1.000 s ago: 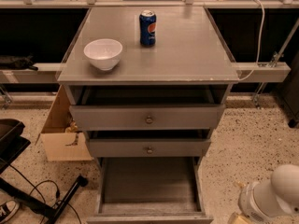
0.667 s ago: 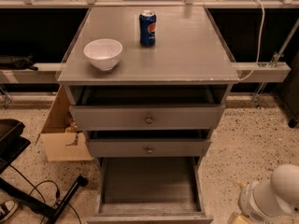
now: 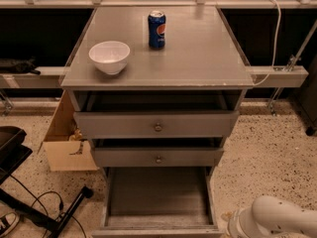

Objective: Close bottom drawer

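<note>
The bottom drawer of the grey cabinet is pulled far out toward me. Its deep box and worn floor are open to view, and its front panel lies at the bottom edge of the view with the knob hidden. The middle drawer and the top drawer above it stand slightly out, each with a small brass knob. My gripper is out of view; only a white arm segment shows at the bottom right, beside the open drawer's right corner.
A white bowl and a blue soda can stand on the cabinet top. A cardboard box sits on the floor to the left. A black stand with cables lies at the lower left. A rail runs behind.
The white arm segment has shifted slightly down and to the left. The drawers have not moved.
</note>
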You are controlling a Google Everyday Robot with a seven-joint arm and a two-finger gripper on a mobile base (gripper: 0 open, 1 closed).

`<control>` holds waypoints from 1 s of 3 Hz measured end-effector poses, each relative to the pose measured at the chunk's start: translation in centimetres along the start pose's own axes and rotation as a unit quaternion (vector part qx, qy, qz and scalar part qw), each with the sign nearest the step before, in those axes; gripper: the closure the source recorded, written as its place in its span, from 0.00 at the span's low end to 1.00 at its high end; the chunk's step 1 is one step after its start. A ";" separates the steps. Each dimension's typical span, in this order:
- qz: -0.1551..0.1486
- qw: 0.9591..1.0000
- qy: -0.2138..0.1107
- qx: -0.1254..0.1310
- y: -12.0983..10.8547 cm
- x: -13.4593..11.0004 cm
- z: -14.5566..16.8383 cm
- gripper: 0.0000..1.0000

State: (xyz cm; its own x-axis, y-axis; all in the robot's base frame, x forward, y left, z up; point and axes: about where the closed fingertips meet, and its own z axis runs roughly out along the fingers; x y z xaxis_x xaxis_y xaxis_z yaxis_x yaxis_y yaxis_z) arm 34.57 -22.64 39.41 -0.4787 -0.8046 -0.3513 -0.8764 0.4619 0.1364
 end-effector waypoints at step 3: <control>0.038 0.990 -0.101 -0.094 0.0 4.4 19.7 0.99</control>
State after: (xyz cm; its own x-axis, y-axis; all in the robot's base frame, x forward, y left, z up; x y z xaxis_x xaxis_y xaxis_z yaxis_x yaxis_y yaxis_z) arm 33.57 -18.80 19.59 -0.5406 -0.6704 -0.5082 -0.8412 0.4255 0.3336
